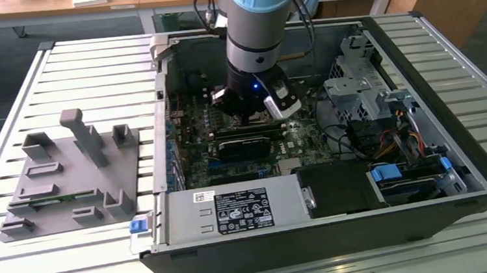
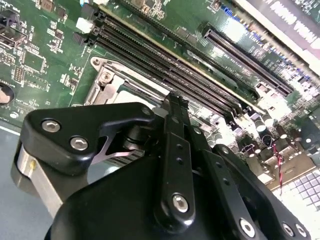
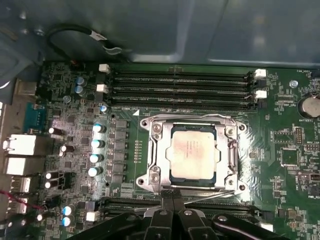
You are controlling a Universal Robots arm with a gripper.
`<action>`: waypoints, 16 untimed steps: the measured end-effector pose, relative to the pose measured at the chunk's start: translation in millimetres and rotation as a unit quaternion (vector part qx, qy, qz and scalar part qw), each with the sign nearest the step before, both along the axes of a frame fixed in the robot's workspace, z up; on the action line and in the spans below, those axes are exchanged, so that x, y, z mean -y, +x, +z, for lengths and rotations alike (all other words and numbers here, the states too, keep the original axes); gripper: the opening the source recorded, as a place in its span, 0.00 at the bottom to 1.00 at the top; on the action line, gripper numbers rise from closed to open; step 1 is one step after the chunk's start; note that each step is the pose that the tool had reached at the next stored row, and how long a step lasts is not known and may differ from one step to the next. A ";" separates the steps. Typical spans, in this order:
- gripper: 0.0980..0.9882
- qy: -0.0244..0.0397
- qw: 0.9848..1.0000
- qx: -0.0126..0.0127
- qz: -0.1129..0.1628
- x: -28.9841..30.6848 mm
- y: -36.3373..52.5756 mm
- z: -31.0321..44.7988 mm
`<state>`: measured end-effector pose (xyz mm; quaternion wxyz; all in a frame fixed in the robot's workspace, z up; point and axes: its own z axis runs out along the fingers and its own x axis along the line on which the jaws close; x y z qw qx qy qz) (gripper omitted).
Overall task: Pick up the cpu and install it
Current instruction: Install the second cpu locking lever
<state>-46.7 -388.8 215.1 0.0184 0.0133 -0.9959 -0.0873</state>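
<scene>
Inside the opened computer case, the arm's gripper hangs low over the green motherboard, its black fingers drawn together with nothing between them. Well off to the exterior view's left of the gripper, a grey plastic tray with upright blocks sits on the slatted table. Just ahead of the fingertips in the first wrist view, the cpu lies flat in the metal-framed socket, its silvery top facing up and apart from the gripper. Beyond the socket from the gripper run four long black memory slots, and another pair of slots lies directly beneath the fingers. To the exterior view's right of the gripper stand a silver drive cage and a bundle of coloured cables.
</scene>
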 end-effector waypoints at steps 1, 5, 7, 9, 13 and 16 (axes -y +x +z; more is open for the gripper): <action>0.01 0.004 1.000 0.000 0.000 1.5 -0.8 0.0; 0.01 0.015 1.000 0.000 0.000 7.4 -5.4 -0.7; 0.01 0.018 1.000 0.000 0.000 8.6 -7.4 -2.7; 0.01 0.019 1.000 0.000 0.000 8.6 -9.8 -5.8; 0.01 0.028 1.000 0.000 0.000 8.7 -11.9 -9.6; 0.01 0.041 0.999 0.001 0.000 10.5 -14.0 -10.7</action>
